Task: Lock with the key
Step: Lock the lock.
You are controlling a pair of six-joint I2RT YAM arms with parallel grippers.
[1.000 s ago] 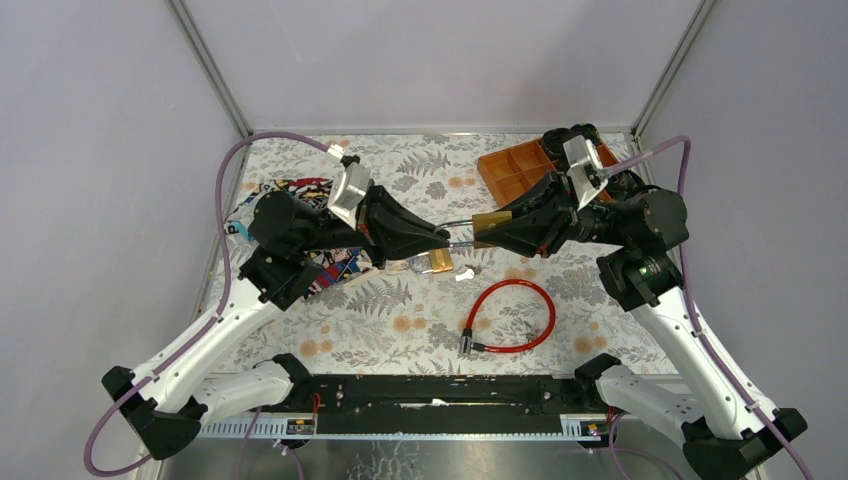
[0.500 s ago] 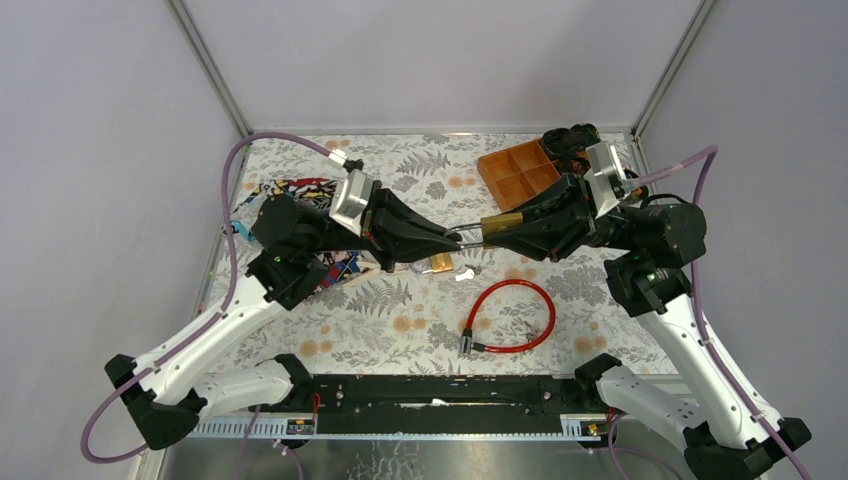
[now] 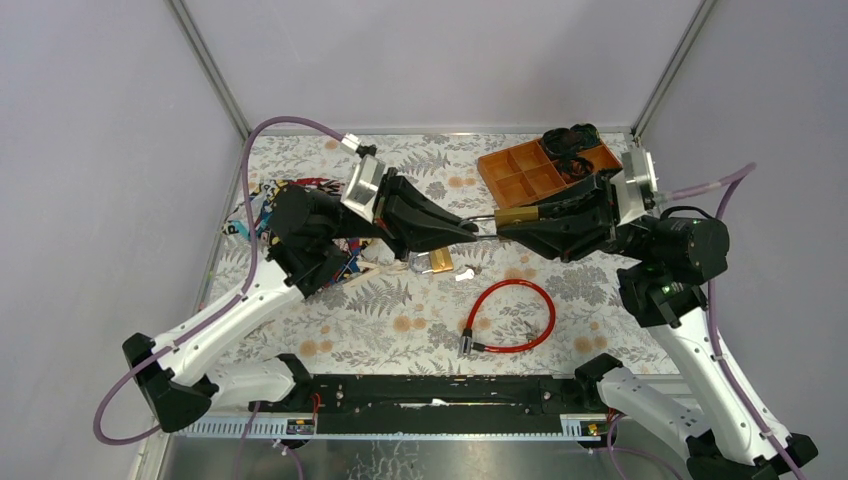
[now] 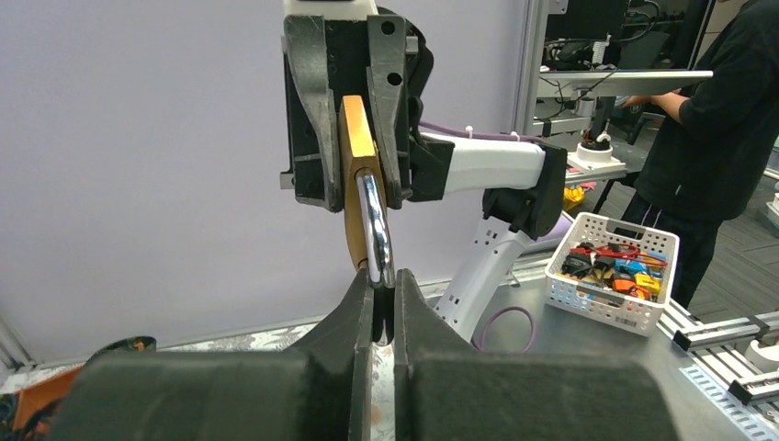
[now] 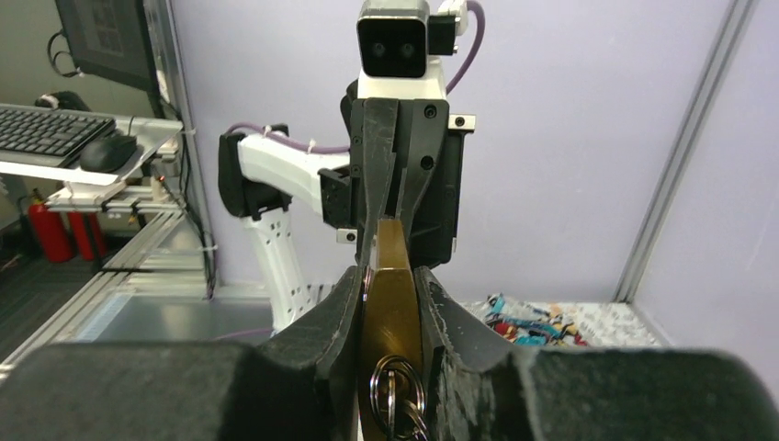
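Brass padlock is held mid-air over bench centre, long axis left-right. My right tool grasps its body; left tool is clenched on the shackle. Key ring sits at the right end, nearest the right arm.

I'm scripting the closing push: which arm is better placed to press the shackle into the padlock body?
Left, probably. The left gripper is shut on the shackle, lined up with the padlock body, which the right gripper clamps as an anchor.
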